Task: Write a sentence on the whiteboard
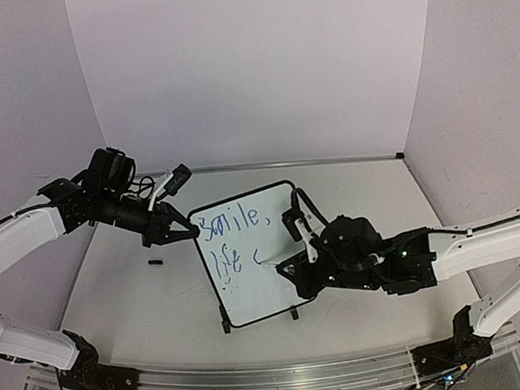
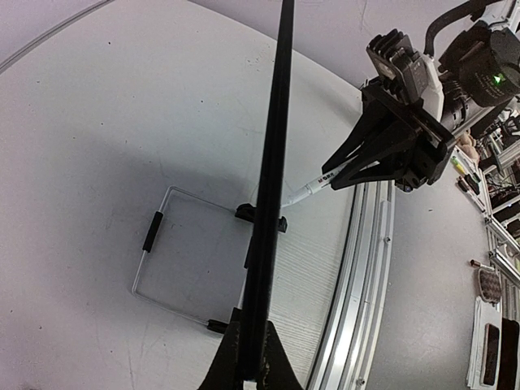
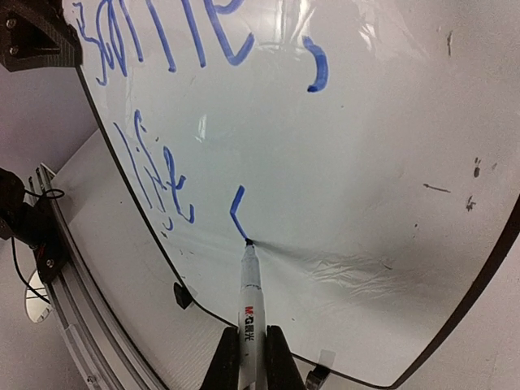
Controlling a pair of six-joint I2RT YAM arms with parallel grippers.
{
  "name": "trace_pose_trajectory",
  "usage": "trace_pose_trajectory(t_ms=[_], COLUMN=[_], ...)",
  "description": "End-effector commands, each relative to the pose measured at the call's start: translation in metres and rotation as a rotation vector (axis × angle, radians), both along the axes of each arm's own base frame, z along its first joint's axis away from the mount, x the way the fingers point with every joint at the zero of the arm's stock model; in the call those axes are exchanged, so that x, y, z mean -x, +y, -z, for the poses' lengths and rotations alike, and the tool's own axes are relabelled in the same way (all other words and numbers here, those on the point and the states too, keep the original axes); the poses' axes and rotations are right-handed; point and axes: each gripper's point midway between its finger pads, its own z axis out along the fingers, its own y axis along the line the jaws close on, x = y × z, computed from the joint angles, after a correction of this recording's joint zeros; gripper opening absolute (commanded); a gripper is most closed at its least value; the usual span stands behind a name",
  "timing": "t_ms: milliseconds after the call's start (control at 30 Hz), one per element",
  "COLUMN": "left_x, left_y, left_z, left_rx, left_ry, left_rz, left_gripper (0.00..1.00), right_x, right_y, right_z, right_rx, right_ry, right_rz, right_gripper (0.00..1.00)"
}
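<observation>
The whiteboard (image 1: 260, 292) stands tilted at the table's middle, seen edge-on as a black bar (image 2: 272, 203) in the left wrist view. My left gripper (image 1: 188, 231) (image 2: 253, 366) is shut on its upper left frame edge. The sentence (image 1: 231, 224) is blue writing, "Smile," above "life" (image 3: 158, 175), followed by a short angled stroke (image 3: 236, 213). My right gripper (image 1: 290, 268) (image 3: 248, 361) is shut on a white marker (image 3: 248, 301) (image 2: 313, 187). The marker's tip touches the board at the lower end of that stroke.
A small black cap (image 1: 156, 261) lies on the table left of the board. A wire stand (image 2: 171, 252) extends behind the board. An aluminium rail (image 1: 277, 373) runs along the near edge, and walls close in at the back and both sides.
</observation>
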Motion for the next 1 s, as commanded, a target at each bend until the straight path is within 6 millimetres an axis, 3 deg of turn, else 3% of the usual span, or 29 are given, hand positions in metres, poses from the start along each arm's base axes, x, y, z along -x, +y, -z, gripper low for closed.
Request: trace_pose_trajectory(t_ms=[0,233,533,967], left_x=[-0.016,-0.016,-0.016,-0.016], left_y=[0.005,0.005,0.005,0.005], left_z=[-0.005,-0.004,-0.003,-0.004], left_rx=[-0.018,-0.018,-0.019,-0.018], left_ry=[-0.080,-0.077,-0.075,-0.075], left_rz=[-0.048,-0.046,-0.046,-0.044], left_gripper=[0.00,0.00,0.00,0.00], right_x=[-0.009,-0.011,-0.013,-0.013], right_y=[-0.010,-0.006,0.002,0.009], right_z=[-0.017,-0.034,-0.041,-0.036], right_rx=[-0.023,-0.042,-0.045,-0.039], right_ry=[-0.037,-0.070,-0.089,-0.082], right_rz=[0.057,0.048,0.030,0.015], right_gripper=[0.00,0.00,0.00,0.00])
